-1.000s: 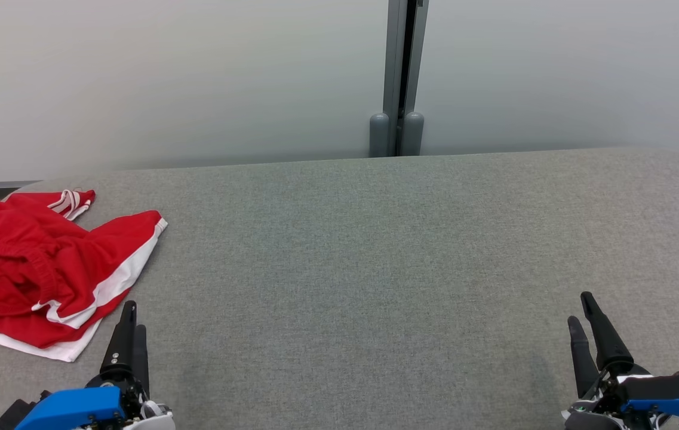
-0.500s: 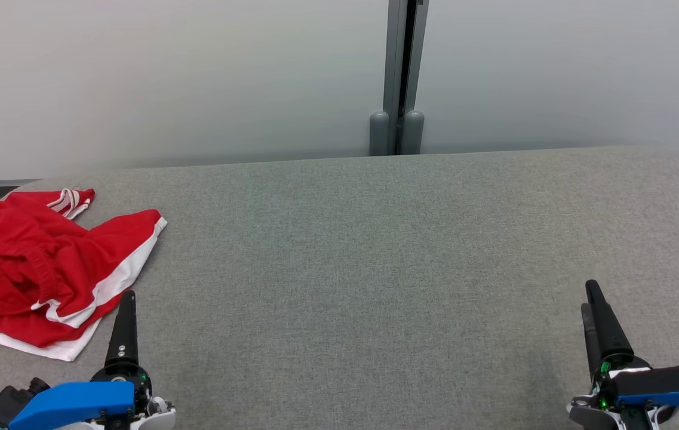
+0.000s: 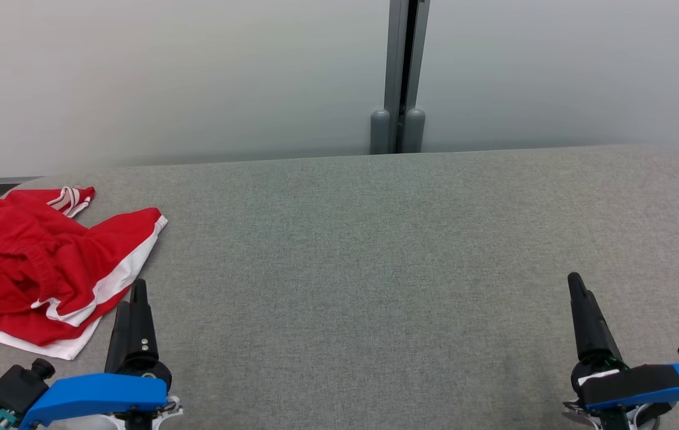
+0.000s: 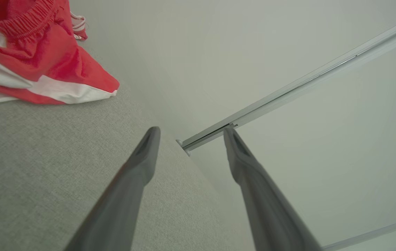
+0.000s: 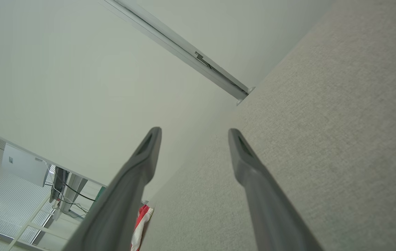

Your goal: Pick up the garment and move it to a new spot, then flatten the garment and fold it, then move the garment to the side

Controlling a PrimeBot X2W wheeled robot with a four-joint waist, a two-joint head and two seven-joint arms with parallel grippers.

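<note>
Left gripper [image 3: 132, 295]: over the table's [image 3: 375, 251] near edge, toward its left end. Fingers apart, nothing between them; the left wrist view shows grey table fabric and wall through the gap.

Right gripper [image 3: 575, 283]: over the table's near edge, toward its right end. In the head view its two fingers line up one behind the other. The right wrist view shows them spread, nothing held, with table fabric under them.

Garment [image 3: 22, 263]: red shorts with white side bands and a white hem, lying crumpled on the table's left end, between its near and far edges. The elastic waistband is bunched, and one leg points toward the table's middle. Part of the cloth runs off the head view's left border. A strip of bare table fabric separates it from the left gripper's fingers, so there is no contact.

Table surface: grey woven covering, from the garment across to the right end.

Beyond the table's far edge: a pale wall [image 3: 196, 77], with a grey upright post [image 3: 400, 60] behind the table's middle and two rounded grey caps [image 3: 397, 132] at the post's foot.
</note>
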